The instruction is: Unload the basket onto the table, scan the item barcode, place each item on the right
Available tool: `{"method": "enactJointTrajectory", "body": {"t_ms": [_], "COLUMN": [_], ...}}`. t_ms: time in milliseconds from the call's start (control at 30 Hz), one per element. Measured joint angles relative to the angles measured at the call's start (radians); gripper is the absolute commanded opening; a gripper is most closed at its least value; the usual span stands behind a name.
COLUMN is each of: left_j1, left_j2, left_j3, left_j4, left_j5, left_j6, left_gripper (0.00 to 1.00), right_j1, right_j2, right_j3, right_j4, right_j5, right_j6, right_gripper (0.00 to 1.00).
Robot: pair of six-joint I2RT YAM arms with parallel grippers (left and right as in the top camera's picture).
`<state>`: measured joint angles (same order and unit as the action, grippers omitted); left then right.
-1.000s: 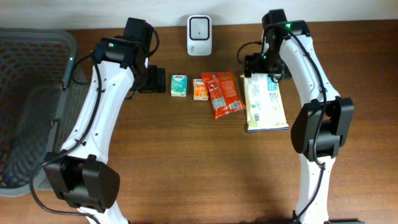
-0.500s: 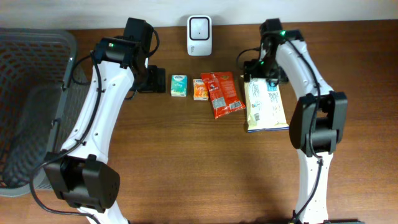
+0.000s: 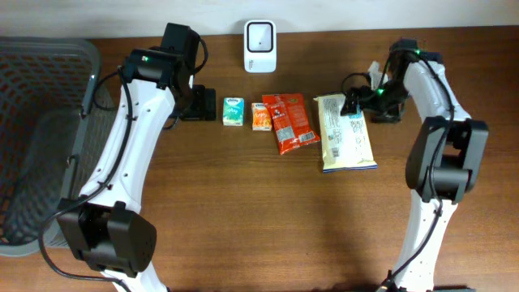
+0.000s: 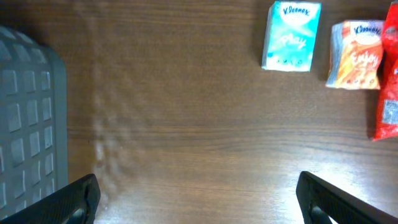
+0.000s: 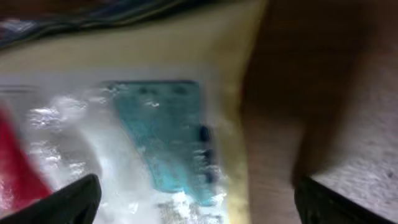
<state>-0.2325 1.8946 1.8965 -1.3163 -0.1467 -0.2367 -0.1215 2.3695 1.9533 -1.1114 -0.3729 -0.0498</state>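
Gaping wide near the far edge of the tabletop (image 3: pixel 243 211) — the left gripper (image 4: pixel 196 185) beside the Kleenex pack (image 4: pixel 291 36), the right gripper (image 5: pixel 194 186) over one edge of the pale bag (image 5: pixel 124 68) — both empty.

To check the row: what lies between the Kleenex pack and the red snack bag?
A small orange pack lies between the Kleenex pack and the red snack bag, in the overhead view.

Overhead: straight down, far, covers whole counter (image 3: pixel 243 211). Left wrist: looks down from mid-height, shares tissue pack (image 4: pixel 291 36) with overhead. Right wrist: very close, blurred, on pale packet (image 5: pixel 155 124), which overhead also shows.
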Motion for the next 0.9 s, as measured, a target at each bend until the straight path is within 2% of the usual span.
{"method": "enactJointTrajectory", "body": {"t_ms": [100,133,267,333,500,633,700,767,867,900], "left_j1": [0.000,0.000,0.000,0.000,0.000,0.000,0.000,0.000,0.000,0.000], "left_j2": [0.000,0.000,0.000,0.000,0.000,0.000,0.000,0.000,0.000,0.000], "left_j3": [0.000,0.000,0.000,0.000,0.000,0.000,0.000,0.000,0.000,0.000], "left_j4": [-0.002,-0.002,-0.002,-0.002,-0.002,-0.003,-0.003,-0.002,-0.002,-0.002], "left_j5": [0.000,0.000,0.000,0.000,0.000,0.000,0.000,0.000,0.000,0.000], "left_j6": [0.000,0.000,0.000,0.000,0.000,0.000,0.000,0.000,0.000,0.000], "left_gripper": [0.99,0.99,0.99,0.99,0.99,0.99,0.99,0.99,0.99,0.99], "right_j1": [-0.001,-0.001,-0.004,-0.010,-0.037,-0.038,-0.034,-0.019,0.023,0.036], "right_j2": [-0.023,-0.023,-0.018,-0.010,-0.011,-0.014,-0.014,-0.014,-0.014,-0.014], "right_j3": [-0.069,-0.082,-0.084,-0.026,0.352,0.502,0.565,0.605,0.609,0.609], "right_j4": [0.064,0.063,0.022,-0.063,-0.286,-0.378,-0.436,-0.489,-0.527,-0.527], "right_j5": [-0.040,-0.041,-0.075,-0.074,0.043,0.177,0.329,0.573,0.906,0.958], "right_j6": [-0.014,-0.014,0.035,0.061,0.082,0.114,0.168,0.260,0.417,0.450], "right_gripper": [0.14,0.04,0.04,0.04,0.04,0.04,0.04,0.04,0.04,0.04]}}
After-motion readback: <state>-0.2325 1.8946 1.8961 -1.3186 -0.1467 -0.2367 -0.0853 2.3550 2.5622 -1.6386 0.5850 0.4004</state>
